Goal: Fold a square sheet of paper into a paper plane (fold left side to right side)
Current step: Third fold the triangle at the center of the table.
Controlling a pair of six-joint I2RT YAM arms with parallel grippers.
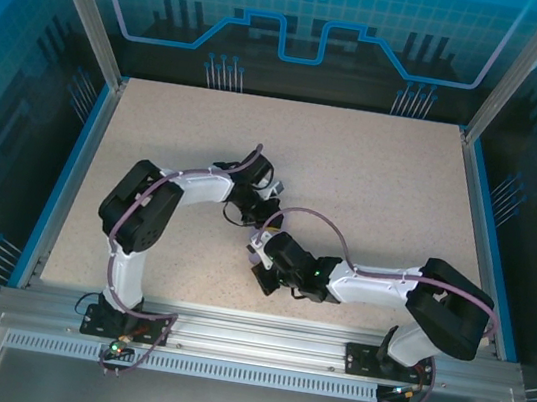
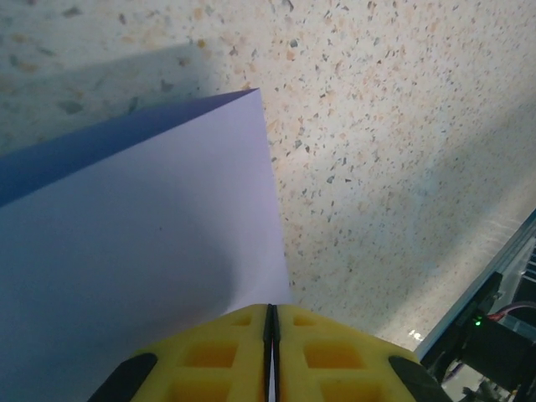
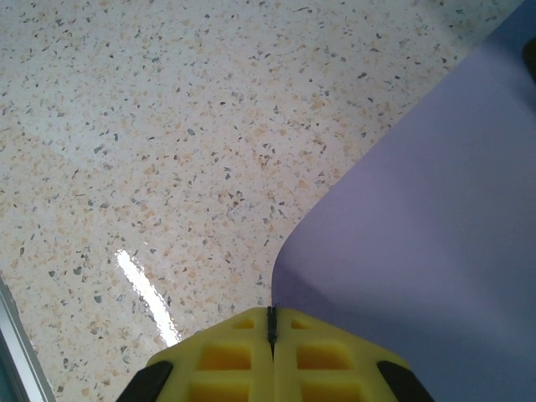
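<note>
Sheet: thin lavender square sheet of paper (image 2: 142, 251), light, floppy, creases easily.
Left gripper (image 2: 270, 312): closing on its edge.
Right gripper (image 3: 270, 315): clamped on its edge.
Hold: edges near corners.

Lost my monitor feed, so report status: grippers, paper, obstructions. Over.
Left gripper closing on the thin lavender-purple square sheet of paper. Right gripper shut on it. Sheet bowed above the speckled table; nothing in the way.

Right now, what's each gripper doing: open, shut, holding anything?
Left gripper: closing on the paper.
Right gripper: shut on the paper.
</note>
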